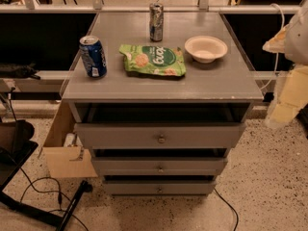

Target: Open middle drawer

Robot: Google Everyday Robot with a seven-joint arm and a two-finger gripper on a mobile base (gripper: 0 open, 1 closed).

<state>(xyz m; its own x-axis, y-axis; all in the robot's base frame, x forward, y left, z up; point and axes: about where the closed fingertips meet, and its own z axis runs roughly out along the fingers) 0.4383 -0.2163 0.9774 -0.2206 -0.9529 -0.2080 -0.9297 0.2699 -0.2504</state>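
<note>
Middle drawer: under the bench's front edge, second of three grey fronts, with a small round knob at centre. It looks near shut; only a dark gap shows above it.

Top drawer stands out past the front edge and overhangs the middle front. Bottom drawer sits just below.

Gripper: pale shape off the bench's right edge, well apart from the knob. It is open.

Risks, as I judge them:
- Three like knobs in one column, so the wrong drawer may get taken.
- The overhang leaves little room for a high approach, so a knock on the top front is likely.
- The knob is small and round, and the grip may slip off mid-pull.
- An off-axis pull could jam the drawer.
- A jolt could topple the blue can near the left edge or the tall can farther back.
</note>
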